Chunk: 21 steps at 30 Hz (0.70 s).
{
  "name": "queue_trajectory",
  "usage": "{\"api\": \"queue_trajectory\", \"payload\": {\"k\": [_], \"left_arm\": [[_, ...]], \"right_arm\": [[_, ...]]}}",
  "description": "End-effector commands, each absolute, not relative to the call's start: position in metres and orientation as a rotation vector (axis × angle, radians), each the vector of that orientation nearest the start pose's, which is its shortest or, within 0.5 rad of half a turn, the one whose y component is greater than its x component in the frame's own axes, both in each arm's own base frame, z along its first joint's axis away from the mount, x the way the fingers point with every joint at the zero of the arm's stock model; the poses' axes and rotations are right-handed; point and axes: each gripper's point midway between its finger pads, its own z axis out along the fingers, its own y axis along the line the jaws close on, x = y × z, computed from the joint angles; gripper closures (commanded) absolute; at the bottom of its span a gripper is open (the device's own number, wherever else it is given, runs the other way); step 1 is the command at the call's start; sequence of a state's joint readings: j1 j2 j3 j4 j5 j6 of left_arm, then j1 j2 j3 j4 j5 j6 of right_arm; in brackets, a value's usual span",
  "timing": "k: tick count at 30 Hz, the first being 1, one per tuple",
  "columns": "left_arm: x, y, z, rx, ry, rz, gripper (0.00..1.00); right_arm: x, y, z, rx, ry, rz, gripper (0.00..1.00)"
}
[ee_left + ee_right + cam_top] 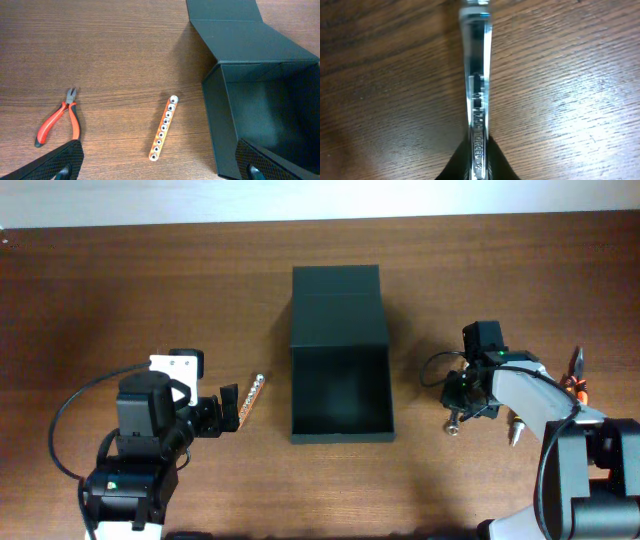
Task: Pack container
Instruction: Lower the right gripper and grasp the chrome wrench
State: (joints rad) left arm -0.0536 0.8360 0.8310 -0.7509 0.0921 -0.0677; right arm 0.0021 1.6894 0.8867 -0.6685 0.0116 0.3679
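The dark green container point(338, 350) stands open in the middle of the table, its flap lid laid back on the far side; it also shows at the right of the left wrist view point(260, 75), and what shows of its inside is empty. My left gripper point(230, 409) is open and empty, just left of an orange bit holder point(251, 397). The bit holder point(164, 129) lies beyond and between the open fingers point(160, 167). My right gripper point(468, 405) is shut on a chrome wrench point(478, 75), held low over the wood to the right of the container.
Red-handled pliers point(59, 121) lie left of the bit holder, hidden under my left arm in the overhead view. An orange-handled tool point(577, 376) and a small metal-tipped tool point(517, 432) lie at the far right by the right arm's base.
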Motion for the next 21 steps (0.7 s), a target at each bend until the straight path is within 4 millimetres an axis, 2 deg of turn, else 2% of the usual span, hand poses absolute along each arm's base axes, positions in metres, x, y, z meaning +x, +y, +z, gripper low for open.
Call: {"api": "queue_trajectory", "payload": {"k": [1,21], "left_arm": [[0.269,-0.0273,0.2091,0.04,2.303,-0.145,0.01],[0.269,-0.0272,0.2092,0.04,2.302,-0.145,0.01]], "right_arm": [[0.2716,-0.0015,-0.0164,0.58,3.048,0.0,0.96],[0.275,-0.0011,-0.0136,0.561,3.04,0.008,0.96]]}}
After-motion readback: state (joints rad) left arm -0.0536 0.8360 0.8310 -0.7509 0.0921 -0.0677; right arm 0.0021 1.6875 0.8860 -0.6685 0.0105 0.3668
